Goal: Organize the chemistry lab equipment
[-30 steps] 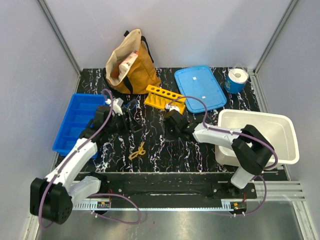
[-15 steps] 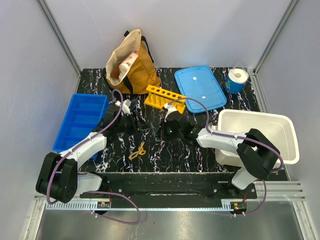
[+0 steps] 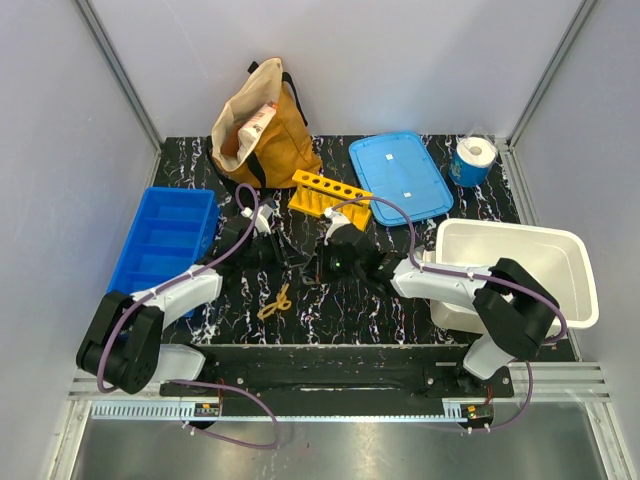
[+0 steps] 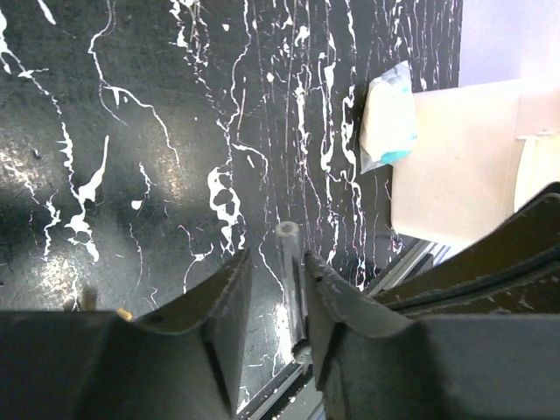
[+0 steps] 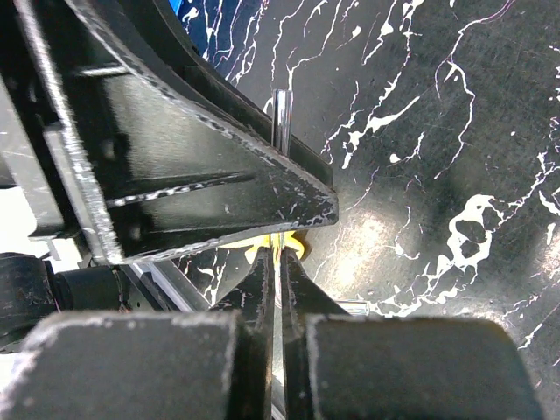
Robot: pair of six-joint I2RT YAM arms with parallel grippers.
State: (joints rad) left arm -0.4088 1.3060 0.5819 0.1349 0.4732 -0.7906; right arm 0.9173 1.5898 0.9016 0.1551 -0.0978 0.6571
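Left pincer [image 4: 276, 260] is closing around a clear tube [image 4: 287, 241]; right pincer [image 5: 276, 262], closed, pinches the same tube over the worktop [image 4: 131, 131].

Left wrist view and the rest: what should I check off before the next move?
1. Clear tube sits inside the left hand: ok.
2. Left hand closed firmly on it: not ok, still closing.
3. Right hand shut on thin tube: ok.
4. Space ahead of right hand free: not ok, a black arm part overlaps the tube.
5. Yellow rack upright, unblocked: ok.
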